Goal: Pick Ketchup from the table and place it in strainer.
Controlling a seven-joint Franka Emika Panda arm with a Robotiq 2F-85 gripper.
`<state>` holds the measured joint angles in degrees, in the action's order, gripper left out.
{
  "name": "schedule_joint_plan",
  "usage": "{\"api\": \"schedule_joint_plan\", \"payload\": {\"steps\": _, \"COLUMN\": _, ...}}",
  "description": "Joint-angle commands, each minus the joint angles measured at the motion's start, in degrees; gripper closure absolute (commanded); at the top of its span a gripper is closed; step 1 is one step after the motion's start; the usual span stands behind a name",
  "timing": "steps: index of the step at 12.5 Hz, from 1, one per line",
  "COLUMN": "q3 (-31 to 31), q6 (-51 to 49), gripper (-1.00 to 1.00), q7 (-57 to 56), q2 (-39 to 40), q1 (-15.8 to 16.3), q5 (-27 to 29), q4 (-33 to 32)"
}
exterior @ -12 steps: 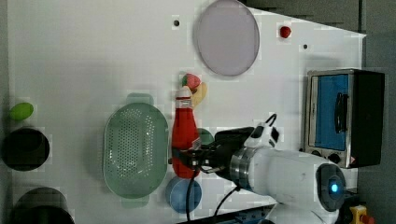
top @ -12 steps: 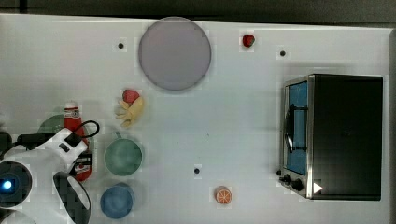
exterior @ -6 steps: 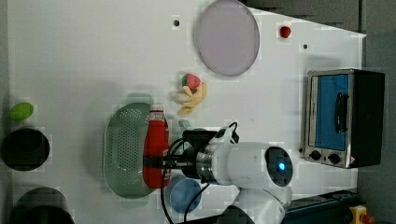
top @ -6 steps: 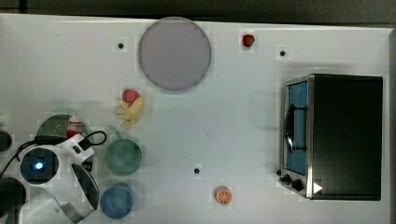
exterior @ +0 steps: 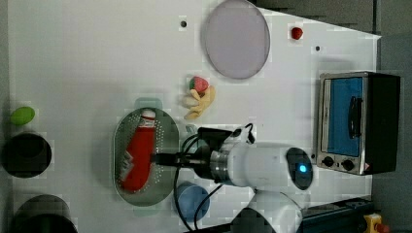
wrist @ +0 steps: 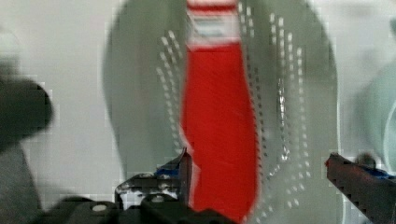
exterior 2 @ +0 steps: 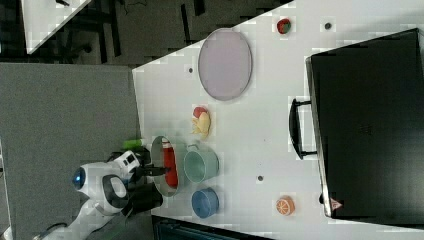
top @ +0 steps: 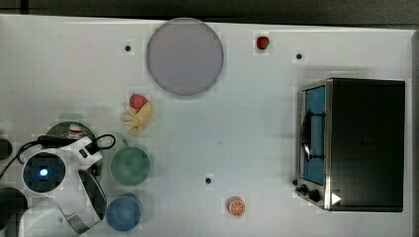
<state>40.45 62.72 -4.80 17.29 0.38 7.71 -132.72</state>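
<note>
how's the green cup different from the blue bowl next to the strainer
The green cup is pale green, the blue bowl blue. The cup looks wider across the rim in the top view. In the right view the cup looks deeper, the bowl shallower. Both are round, upright and apparently empty, beside the strainer.

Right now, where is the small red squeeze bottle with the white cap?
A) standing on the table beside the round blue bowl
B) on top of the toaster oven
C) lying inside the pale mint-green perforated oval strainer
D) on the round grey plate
C: in the left view the red squeeze bottle lies lengthwise inside the mint-green strainer, with the gripper open over it.
</note>
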Motion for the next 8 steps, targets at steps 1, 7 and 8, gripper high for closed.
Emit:
{"api": "schedule_joint_plan", "payload": {"steps": 1, "q3": -0.65, "q6": -0.01, "gripper": -1.0, "q7": 3.31, "q2": -6.4, "q1": -4.39, "q5": 0.18, "q4": 4.69}}
{"api": "schedule_joint_plan", "payload": {"steps": 7, "q3": -11.5, "q6": -23.19, "gripper": -1.0, "q7": 3.23, "q2": -17.32, "q1": -13.56, "q5": 2.43, "q4": 13.04}}
{"api": "schedule_joint_plan", "payload": {"steps": 8, "q3": -14.67, "q6": -28.6, "gripper": -1.0, "q7": 3.07, "q2": -18.49, "q1": -14.66, "q5": 2.42, "q4": 15.53}}
